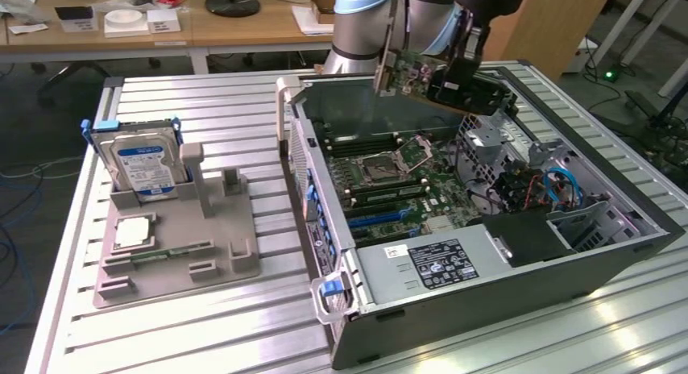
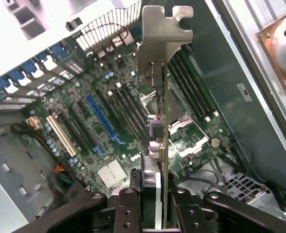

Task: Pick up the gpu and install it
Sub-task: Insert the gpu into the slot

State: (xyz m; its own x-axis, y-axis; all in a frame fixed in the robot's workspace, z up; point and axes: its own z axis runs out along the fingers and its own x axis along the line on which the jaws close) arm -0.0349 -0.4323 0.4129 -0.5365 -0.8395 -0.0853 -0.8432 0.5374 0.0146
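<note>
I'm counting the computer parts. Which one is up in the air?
The gpu: the gripper holds it above the open case. The hard drive and memory stick sit in the grey holder.

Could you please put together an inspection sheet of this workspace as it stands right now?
Surface: slatted metal table, carrying an open computer case and a grey parts holder.
Job's things: the gpu is held on edge above the open case, not yet seated; the motherboard lies exposed below it.
Clutter: hard drive standing upright in the holder; memory stick lying in it.
Grippers: gripper shut on the gpu.
Cables: blue cables inside the case; loose cables on the floor at the exterior view's left.
Surroundings: wooden desks behind the table.
</note>
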